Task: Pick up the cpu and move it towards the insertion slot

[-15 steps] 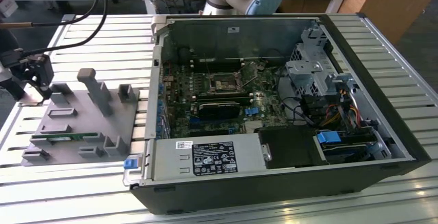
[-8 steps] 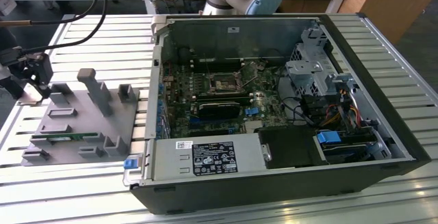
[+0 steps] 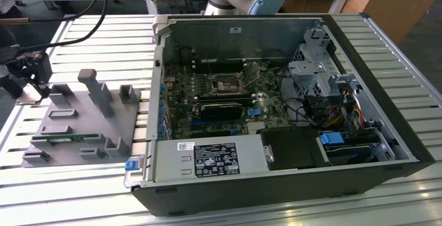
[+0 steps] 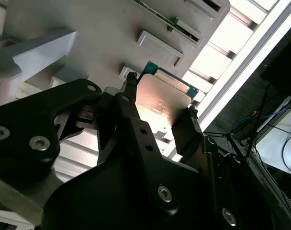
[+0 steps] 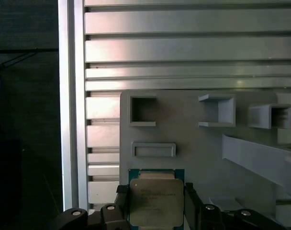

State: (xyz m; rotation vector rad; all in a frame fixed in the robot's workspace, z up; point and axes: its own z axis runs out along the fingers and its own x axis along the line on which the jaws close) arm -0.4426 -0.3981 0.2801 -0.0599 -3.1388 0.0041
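Sitting clamped on two sides in the gripper (image 5: 156,191), the cpu (image 5: 156,205) is at the grey fixture tray (image 5: 193,139) edge. The insertion slot (image 3: 226,84) is well apart, inside the open PC case (image 3: 386,148) on the slatted surface (image 3: 90,29).

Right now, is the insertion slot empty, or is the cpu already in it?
Empty: the insertion slot shows a dark centre in its silver frame, while the gripper holds the cpu over the grey fixture.
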